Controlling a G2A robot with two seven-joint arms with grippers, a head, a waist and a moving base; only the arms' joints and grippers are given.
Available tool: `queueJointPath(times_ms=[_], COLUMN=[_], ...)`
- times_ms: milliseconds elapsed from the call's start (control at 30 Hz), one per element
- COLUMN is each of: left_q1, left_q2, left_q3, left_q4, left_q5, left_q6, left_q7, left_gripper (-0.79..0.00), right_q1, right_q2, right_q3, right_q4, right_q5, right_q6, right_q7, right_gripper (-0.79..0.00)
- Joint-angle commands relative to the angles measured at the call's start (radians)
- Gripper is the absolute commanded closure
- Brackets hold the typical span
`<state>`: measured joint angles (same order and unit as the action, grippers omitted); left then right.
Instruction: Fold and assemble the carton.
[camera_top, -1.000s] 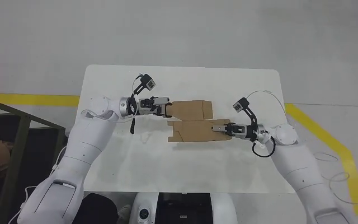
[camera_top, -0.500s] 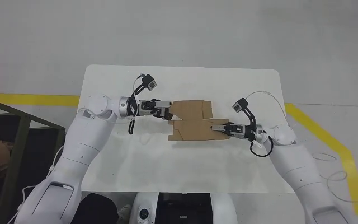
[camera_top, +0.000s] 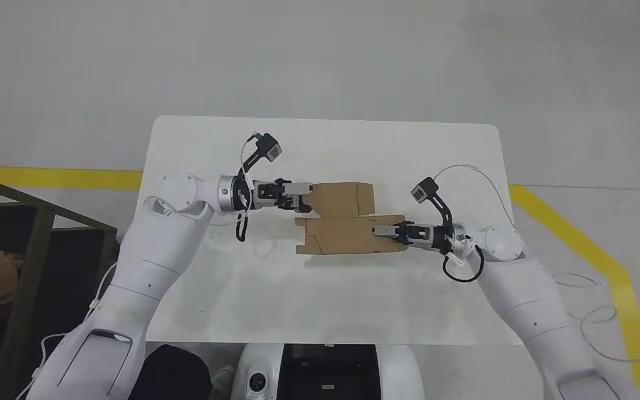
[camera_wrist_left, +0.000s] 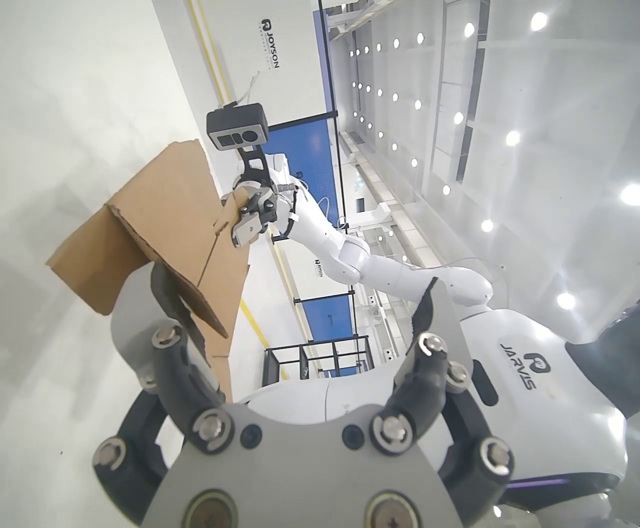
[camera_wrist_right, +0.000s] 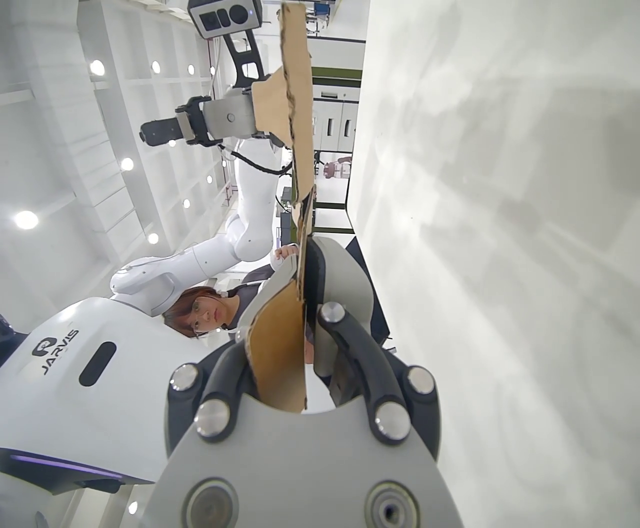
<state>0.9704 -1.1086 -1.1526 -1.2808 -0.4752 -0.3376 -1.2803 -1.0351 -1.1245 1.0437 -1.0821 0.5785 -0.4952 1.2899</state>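
Note:
A flat brown carton is held just above the middle of the white table, one panel offset behind the other. My right gripper is shut on the carton's right end. In the right wrist view the cardboard edge is pinched between the fingers of that gripper. My left gripper is at the carton's left end. It stands open, with a carton flap lying against one finger. Farther off is the right gripper, clamped on the opposite end.
The table is bare around the carton, with free room on every side. A dark metal frame stands on the floor off the table's left edge. Yellow floor lines run past both sides.
The right arm has edged slightly left with the carton. The left gripper has shifted a little along the carton's left end.

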Motion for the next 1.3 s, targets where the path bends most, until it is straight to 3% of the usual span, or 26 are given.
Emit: queueJointPath(times_ms=[0, 400, 467, 500, 533, 700, 867, 1067, 1267], left_q1=[-0.003, -0.019, -0.019, -0.021, -0.022, -0.027, -0.033, -0.037, -0.034], left_q2=[-0.002, -0.001, 0.000, 0.000, 0.001, 0.001, 0.002, 0.004, 0.007], left_q3=[0.011, 0.026, 0.027, 0.028, 0.030, 0.039, 0.046, 0.050, 0.054], left_q4=[0.006, 0.030, 0.030, 0.030, 0.031, 0.034, 0.040, 0.049, 0.048], left_q5=[0.003, 0.092, 0.104, 0.118, 0.131, 0.163, 0.182, 0.208, 0.247], left_q6=[-0.005, -0.039, -0.037, -0.035, -0.032, -0.022, -0.011, -0.002, -0.001], left_q7=[0.008, 0.060, 0.066, 0.070, 0.075, 0.093, 0.100, 0.115, 0.133], left_gripper=[-0.785, -0.785, -0.696, -0.588, -0.529, -0.536, -0.443, -0.437, -0.360], right_q1=[0.000, -0.006, -0.007, -0.007, -0.007, -0.009, -0.012, -0.016, -0.017], right_q2=[-0.001, -0.001, -0.001, -0.001, -0.001, 0.000, 0.002, 0.004, 0.004], right_q3=[-0.001, 0.003, 0.003, 0.004, 0.005, 0.008, 0.015, 0.019, 0.022], right_q4=[-0.002, -0.007, -0.009, -0.009, -0.010, -0.014, -0.015, -0.022, -0.025], right_q5=[0.002, 0.000, -0.003, -0.003, -0.006, -0.011, -0.013, -0.018, -0.019], right_q6=[-0.001, -0.001, 0.000, 0.000, -0.001, -0.001, -0.002, 0.001, 0.002], right_q7=[0.000, -0.003, -0.002, -0.002, -0.002, -0.004, -0.002, -0.001, -0.004], right_gripper=[0.000, 0.000, 0.000, 0.000, 0.000, 0.000, 0.000, 0.000, 0.000])
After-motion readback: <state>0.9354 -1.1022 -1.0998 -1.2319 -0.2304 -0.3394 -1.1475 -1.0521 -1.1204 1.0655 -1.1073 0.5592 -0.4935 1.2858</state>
